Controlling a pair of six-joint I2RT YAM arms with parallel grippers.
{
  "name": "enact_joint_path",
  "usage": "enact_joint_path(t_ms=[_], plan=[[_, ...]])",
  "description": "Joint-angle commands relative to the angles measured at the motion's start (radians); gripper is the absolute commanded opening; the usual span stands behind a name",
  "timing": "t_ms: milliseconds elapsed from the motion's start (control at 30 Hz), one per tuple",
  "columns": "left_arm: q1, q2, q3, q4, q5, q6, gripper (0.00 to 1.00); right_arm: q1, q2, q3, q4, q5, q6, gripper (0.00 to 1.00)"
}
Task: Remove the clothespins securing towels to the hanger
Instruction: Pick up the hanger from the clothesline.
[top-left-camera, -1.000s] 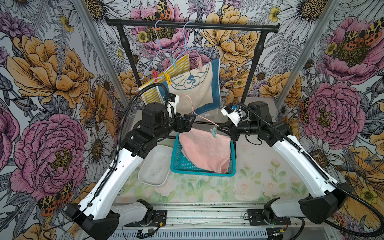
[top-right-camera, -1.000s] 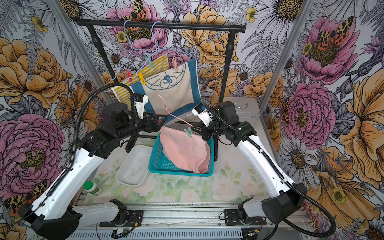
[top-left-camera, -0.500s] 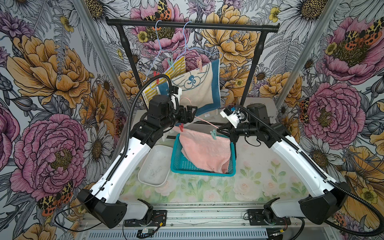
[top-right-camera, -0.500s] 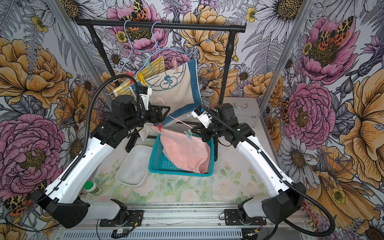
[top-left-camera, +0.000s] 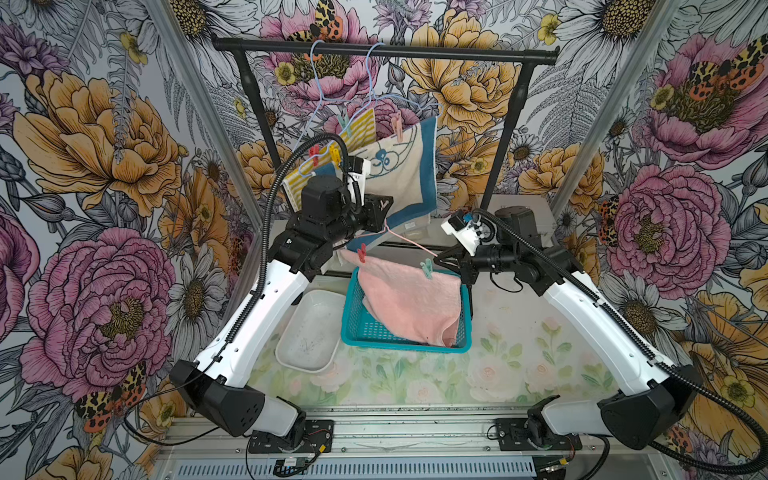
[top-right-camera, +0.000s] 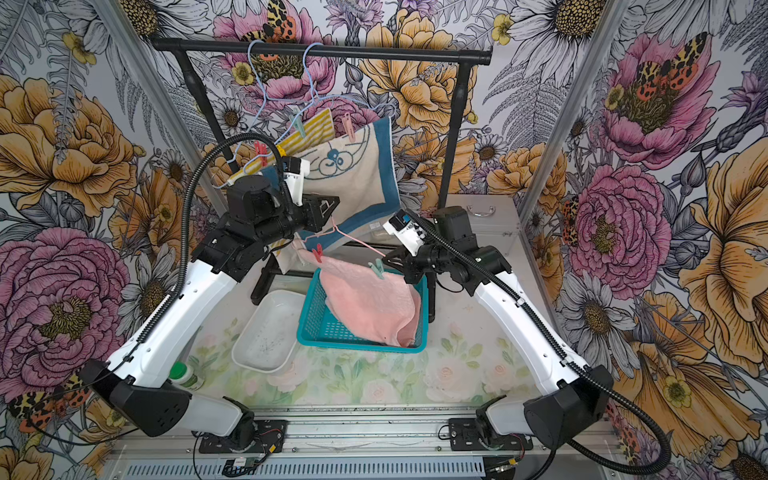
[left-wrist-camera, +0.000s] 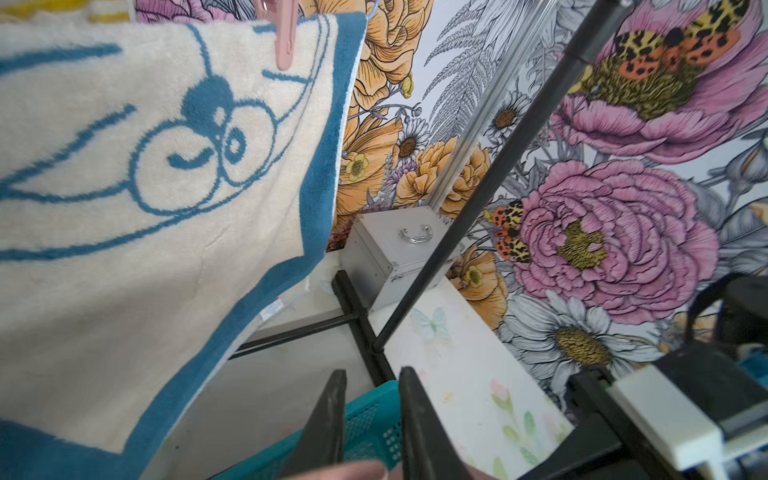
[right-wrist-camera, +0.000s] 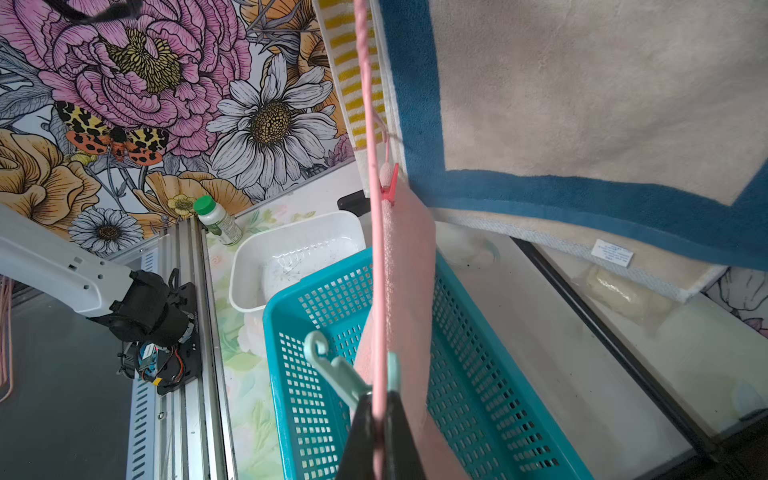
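A pink hanger (top-left-camera: 411, 242) hangs tilted over the basket. The pale pink towel (top-left-camera: 409, 303) is pinned to it by a red clothespin (top-left-camera: 362, 253) and a mint green clothespin (top-left-camera: 427, 268). My right gripper (right-wrist-camera: 378, 399) is shut on the hanger wire beside the green pin. My left gripper (top-left-camera: 388, 216) is closed to a narrow gap at the hanger's hook, with a pink blur at the jaws' base in the left wrist view. On the rail hang the cream-and-blue towel (top-left-camera: 409, 174) and the striped towel (top-left-camera: 361, 129), held by pale pink (top-left-camera: 397, 124), green (top-left-camera: 347, 124), red (top-left-camera: 314, 151) and yellow (top-left-camera: 333, 151) clothespins.
A teal basket (top-left-camera: 365, 332) holds the pink towel's lower end. A white tray (top-left-camera: 309, 332) lies beside it. A green-capped bottle (top-right-camera: 183, 376) stands by the left arm's base. A silver case (top-right-camera: 482, 216) sits at the back. The black rack's rail (top-left-camera: 457, 53) holds two pale blue hangers.
My left gripper moved up and right from the towel's red-pin corner to the hanger's hook, and its jaws closed from wide to narrow. The right gripper kept its hold on the wire.
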Motion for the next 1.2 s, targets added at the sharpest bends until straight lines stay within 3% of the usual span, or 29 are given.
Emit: enact_joint_path(t_ms=[0, 133, 167, 233, 333, 500, 767, 1033, 1167], plan=[[0.009, 0.002, 0.027, 0.027, 0.048, 0.007, 0.08, 0.002, 0.005, 0.035, 0.037, -0.031, -0.011, 0.0], [0.009, -0.003, 0.037, 0.025, 0.039, 0.007, 0.0, -0.005, 0.02, 0.067, 0.037, -0.009, -0.007, 0.01], [0.009, -0.005, 0.039, 0.026, 0.034, 0.006, 0.0, -0.005, 0.022, 0.075, 0.036, -0.002, -0.006, 0.07], [0.009, -0.007, 0.044, 0.021, 0.01, 0.003, 0.0, -0.015, 0.019, 0.089, 0.037, 0.005, 0.0, 0.27], [0.009, -0.001, 0.065, -0.004, -0.042, 0.001, 0.0, -0.028, -0.003, 0.098, 0.037, 0.035, 0.012, 0.45], [0.008, 0.01, 0.1, -0.042, -0.132, -0.014, 0.0, -0.045, -0.06, 0.098, 0.039, 0.131, 0.027, 0.62], [-0.043, 0.071, 0.259, -0.204, -0.404, -0.041, 0.0, -0.078, -0.135, 0.087, 0.08, 0.257, 0.093, 0.66], [-0.109, 0.203, 0.638, -0.434, -0.544, -0.022, 0.0, -0.102, -0.138, 0.12, 0.098, 0.311, 0.16, 0.66], [-0.122, 0.189, 0.574, -0.433, -0.551, -0.044, 0.0, -0.103, -0.154, 0.083, 0.11, 0.306, 0.174, 0.66]])
